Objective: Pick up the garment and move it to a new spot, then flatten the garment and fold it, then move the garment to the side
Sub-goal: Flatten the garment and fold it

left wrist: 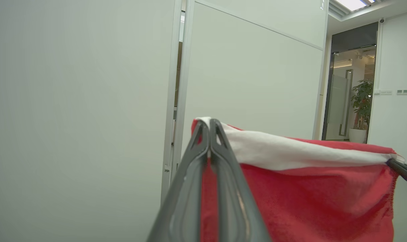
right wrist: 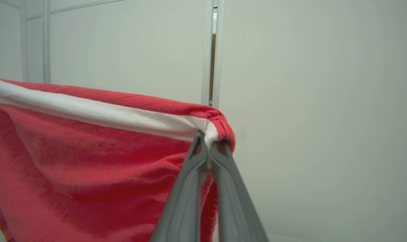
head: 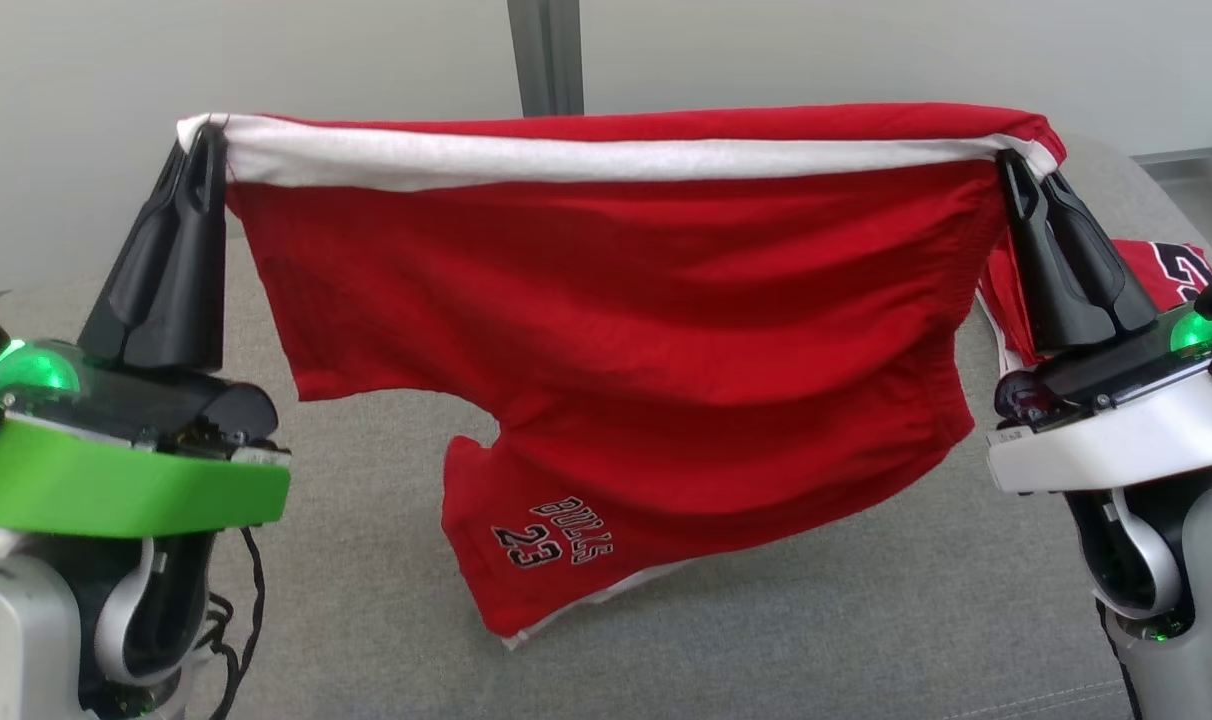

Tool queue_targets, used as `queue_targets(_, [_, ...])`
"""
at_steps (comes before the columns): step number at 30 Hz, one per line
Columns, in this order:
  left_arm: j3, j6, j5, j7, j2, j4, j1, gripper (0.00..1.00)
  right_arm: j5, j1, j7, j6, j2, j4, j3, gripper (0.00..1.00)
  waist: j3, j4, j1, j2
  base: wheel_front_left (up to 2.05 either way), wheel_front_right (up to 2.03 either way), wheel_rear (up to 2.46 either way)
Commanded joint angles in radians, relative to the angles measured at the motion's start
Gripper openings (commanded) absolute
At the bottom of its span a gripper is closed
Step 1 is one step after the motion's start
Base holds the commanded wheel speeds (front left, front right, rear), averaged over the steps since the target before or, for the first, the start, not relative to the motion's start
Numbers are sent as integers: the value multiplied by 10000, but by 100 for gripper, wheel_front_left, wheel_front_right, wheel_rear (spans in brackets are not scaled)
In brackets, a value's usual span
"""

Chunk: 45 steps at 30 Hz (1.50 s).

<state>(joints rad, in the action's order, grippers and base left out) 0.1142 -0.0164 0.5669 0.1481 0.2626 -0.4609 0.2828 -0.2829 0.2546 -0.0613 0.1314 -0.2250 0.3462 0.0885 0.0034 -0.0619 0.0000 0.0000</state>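
The garment [head: 606,330] is a pair of red shorts with a white band along the top and "BULLS 23" printed on one leg. It hangs stretched in the air above the grey surface [head: 866,620]. My left gripper [head: 204,135] is shut on its top left corner, and my right gripper [head: 1011,160] is shut on its top right corner. In the left wrist view the left gripper [left wrist: 209,123] pinches the white band of the garment [left wrist: 307,195]. In the right wrist view the right gripper [right wrist: 208,137] pinches the bunched corner of the garment [right wrist: 89,151].
A second red piece of clothing with a black and white number [head: 1171,270] lies on the grey surface at the right, behind my right gripper. Pale wall panels [head: 266,60] stand close behind. A doorway and a potted plant [left wrist: 361,101] lie further off.
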Motion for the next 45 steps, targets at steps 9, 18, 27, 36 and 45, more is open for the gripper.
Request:
queue_targets(9, [122,-292,-94,517,340,2288,2935,0,-340,2772,-182,-15,339,-1877,974,0,2561,103,0,0,0,0,0])
queue_targets(18, [-10,-274,-959,-487,315,5644,7885,0,439,8087,1570,-15,1000,-6071,1304,0,4629,121,0,0,0,0,0])
queue_targets(27, [76,-681,-589,-2763,-522,7298,7259,0,746,8714,3149,-15,1497,-9447,1839,0,5664,619,0,0,0,0,0])
queue_targets(36, [18,-937,-152,-3887,-664,6198,4252,0,230,6391,3265,-15,1282,-8067,1950,0,5110,677,0,0,0,0,0])
queue_targets(45, [-135,-709,-201,-4048,-681,4057,1051,0,-178,3623,3264,-15,1058,-6212,2227,0,3557,637,0,0,0,0,0])
